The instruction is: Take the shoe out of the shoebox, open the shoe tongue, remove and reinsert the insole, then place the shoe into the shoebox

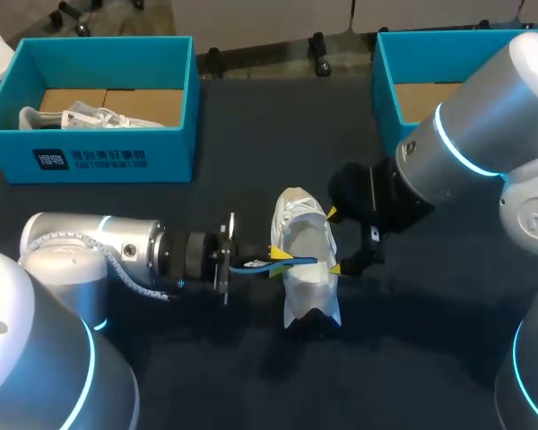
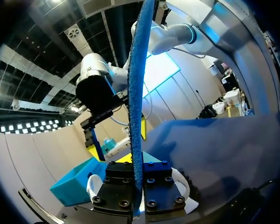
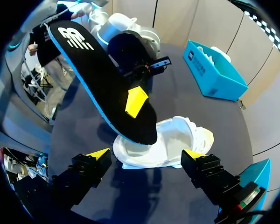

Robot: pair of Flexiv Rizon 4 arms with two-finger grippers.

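At the middle of the dark table [image 1: 233,367] sits a white sneaker [image 1: 307,278], out of its box, with its opening facing up. Over it the left gripper [image 1: 281,258] is clamped on a black insole with a blue edge [image 3: 91,65]. The left wrist view shows both fingers pressing the insole's faces from two sides. The insole is tilted, with one end raised and the other down at the sneaker's opening. Whether that lower end touches the inside cannot be told. The right gripper [image 1: 334,242] is at the sneaker's other side, its yellow-tipped fingers spread wide and holding nothing, with the sneaker lying just ahead of them. Well apart, at the table's far left, a teal shoebox [image 1: 117,159] holds a second white sneaker [image 1: 90,116]. Another teal box [image 1: 387,90] stands at the far right.
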